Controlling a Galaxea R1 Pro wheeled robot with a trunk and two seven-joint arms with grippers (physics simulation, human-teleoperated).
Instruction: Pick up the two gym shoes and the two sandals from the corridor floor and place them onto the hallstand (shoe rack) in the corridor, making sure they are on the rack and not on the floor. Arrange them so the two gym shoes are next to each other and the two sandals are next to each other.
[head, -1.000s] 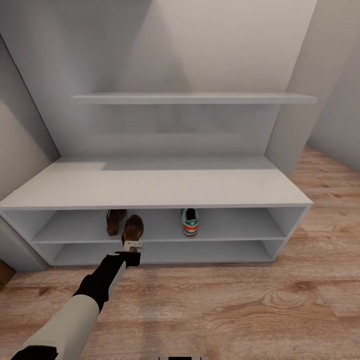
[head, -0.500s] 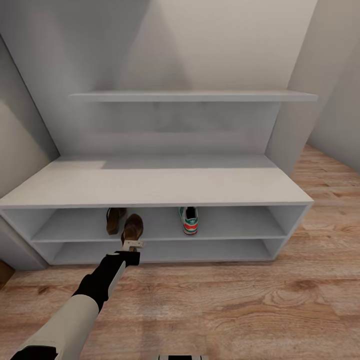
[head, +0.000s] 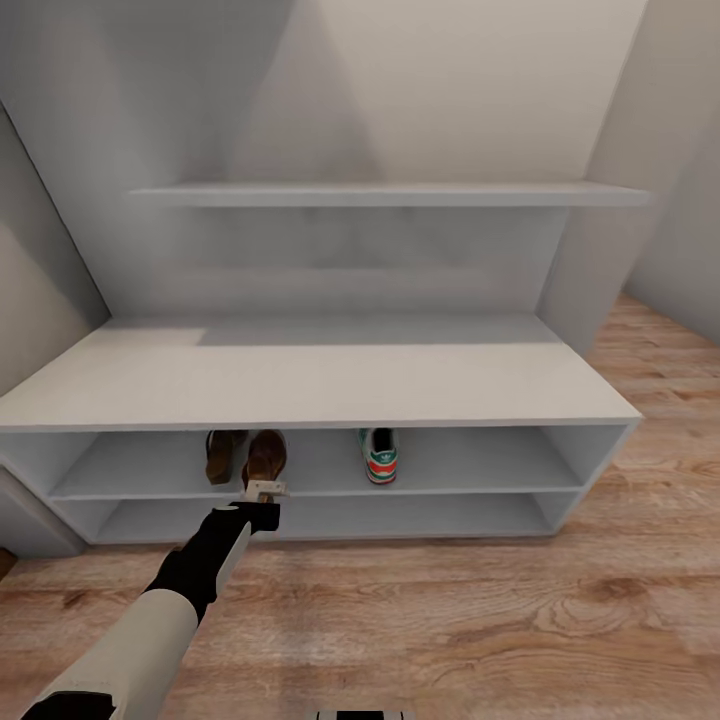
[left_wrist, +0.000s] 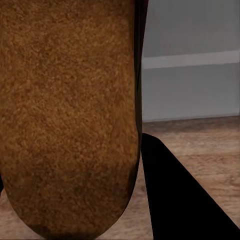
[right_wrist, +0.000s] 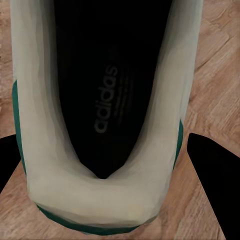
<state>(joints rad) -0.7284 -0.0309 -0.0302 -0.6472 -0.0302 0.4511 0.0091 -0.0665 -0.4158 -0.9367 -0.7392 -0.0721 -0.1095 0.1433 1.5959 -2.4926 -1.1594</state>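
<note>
Head view: the wide pale grey-white hallstand (head: 300, 385) stands against the wall, a low bench top over two open shelf levels. On the upper shelf, toward its left end, a flat brown sandal (head: 222, 452) lies well in; just beside it a second brown sandal (head: 266, 455) sits at the shelf's front edge, its heel clamped in the left gripper (head: 265, 489). Nearer the shelf's middle stands a white lace-up gym shoe with green stripes and an orange-red heel patch (head: 379, 455), apart from the sandals. Left wrist view: the tan-brown footbed of the held sandal (left_wrist: 70, 115) sits close against the lens, with a dark finger (left_wrist: 180, 200) beside it over light wood-grain corridor floor (left_wrist: 210, 145). Right wrist view: the second white gym shoe (right_wrist: 102, 115), seen from above into its dark opening, sits between the right gripper's (right_wrist: 107, 185) fingers, so probably held, above the floor. Risk, as I judge it: released this close to the shelf's front edge, the sandal could tip onto the floor, or slide askew from its mate.
</note>
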